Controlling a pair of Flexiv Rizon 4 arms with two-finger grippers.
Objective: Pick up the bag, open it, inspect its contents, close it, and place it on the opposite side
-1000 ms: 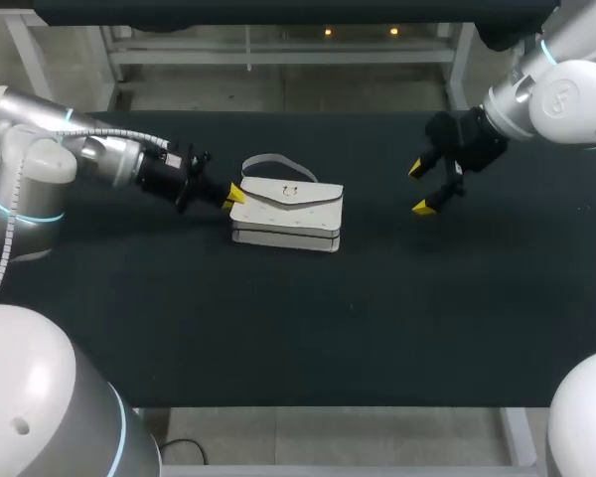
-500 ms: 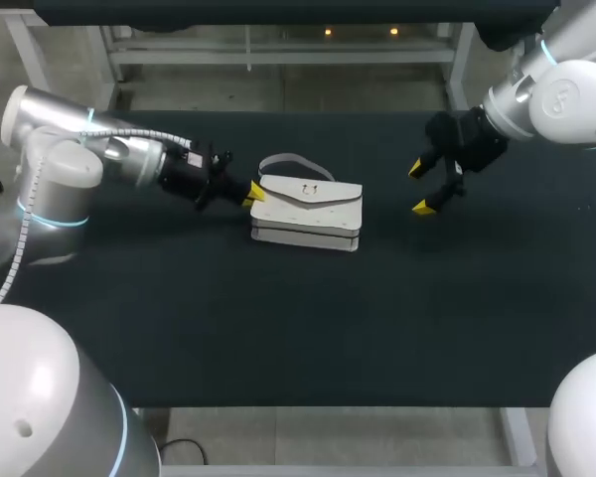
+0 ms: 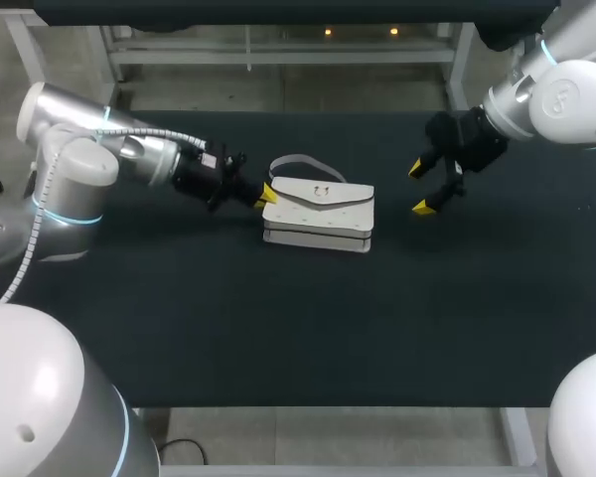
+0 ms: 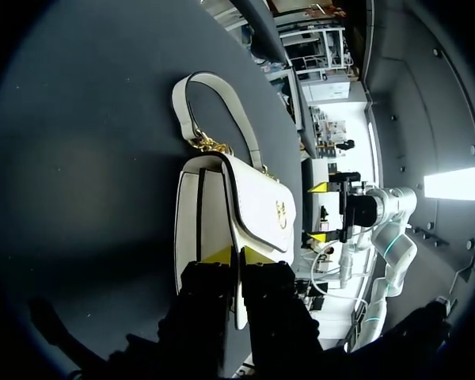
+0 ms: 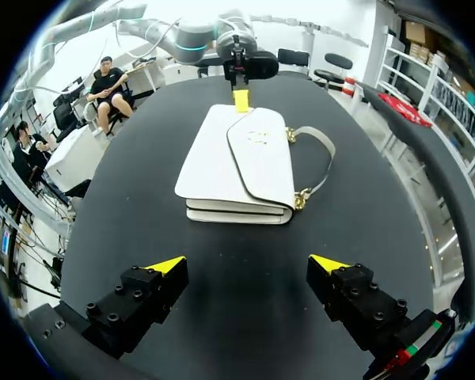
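A white flap bag [image 3: 318,214] with a gold clasp lies flat and closed on the black table [image 3: 278,328], its strap [image 3: 296,161] curled at the far side. My left gripper [image 3: 265,195] is closed on the bag, its yellow tips pinching the bag's left edge. In the left wrist view the bag [image 4: 222,214] lies straight ahead of the left gripper [image 4: 233,256]. My right gripper [image 3: 420,189] hangs open above the table, just right of the bag. In the right wrist view the bag [image 5: 237,166] lies ahead of the right gripper [image 5: 248,263], with nothing between the fingers.
Only the bag lies on the black tabletop. Bare surface stretches toward the front edge [image 3: 318,402] and along the right side [image 3: 536,258].
My left arm has slid to the right with its tips gripping the bag's left edge, and the bag has shifted right along the table. The right arm has stayed where it was.
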